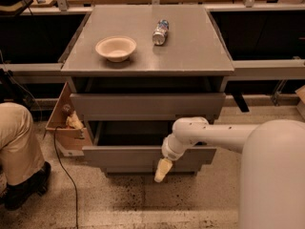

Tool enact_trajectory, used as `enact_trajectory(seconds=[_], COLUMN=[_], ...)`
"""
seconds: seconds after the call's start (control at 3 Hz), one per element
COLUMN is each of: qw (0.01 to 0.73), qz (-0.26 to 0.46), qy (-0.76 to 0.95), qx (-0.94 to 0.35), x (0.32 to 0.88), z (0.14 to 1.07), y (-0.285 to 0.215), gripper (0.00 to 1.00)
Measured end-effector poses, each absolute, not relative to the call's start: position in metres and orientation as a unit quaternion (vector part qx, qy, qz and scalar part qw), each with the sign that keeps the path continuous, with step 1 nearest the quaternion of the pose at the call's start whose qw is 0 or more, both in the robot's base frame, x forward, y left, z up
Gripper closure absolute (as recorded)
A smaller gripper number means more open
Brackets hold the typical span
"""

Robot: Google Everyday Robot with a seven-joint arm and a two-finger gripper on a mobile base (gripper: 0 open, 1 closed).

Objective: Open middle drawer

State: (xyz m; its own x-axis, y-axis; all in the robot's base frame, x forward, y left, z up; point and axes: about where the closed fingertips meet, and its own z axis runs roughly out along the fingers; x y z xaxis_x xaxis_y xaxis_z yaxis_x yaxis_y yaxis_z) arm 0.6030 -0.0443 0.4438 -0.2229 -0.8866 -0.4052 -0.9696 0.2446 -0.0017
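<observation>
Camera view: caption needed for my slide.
Claw pointing down in front of the pulled-out middle drawer; bowl and can atop the grey cabinet.

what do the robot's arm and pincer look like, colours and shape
The arm is smooth glossy white: a thick rounded tube ending in a bulbous wrist joint, no cables but a few small dark dots visible. The pincer, down at the front of the middle drawer, is a small cream-yellow tapered piece.

The middle drawer [124, 159] is a plain grey, flat front with no handle. It is pulled well out and sits level, with a dark open hollow showing behind its top edge. The pincer [162, 171] hangs against its lower edge, right of centre.
</observation>
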Motion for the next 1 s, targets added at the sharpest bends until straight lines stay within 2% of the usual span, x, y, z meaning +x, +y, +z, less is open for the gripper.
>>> enact_trajectory(seconds=[0.33, 1.0], qw=[0.154, 0.154], qz=[0.116, 0.107], qy=[0.774, 0.775], qx=[-0.603, -0.604], x=[0.6144, 0.6221], z=[0.4241, 0.42], y=[-0.0477, -0.0515], gripper=[0.16, 0.63])
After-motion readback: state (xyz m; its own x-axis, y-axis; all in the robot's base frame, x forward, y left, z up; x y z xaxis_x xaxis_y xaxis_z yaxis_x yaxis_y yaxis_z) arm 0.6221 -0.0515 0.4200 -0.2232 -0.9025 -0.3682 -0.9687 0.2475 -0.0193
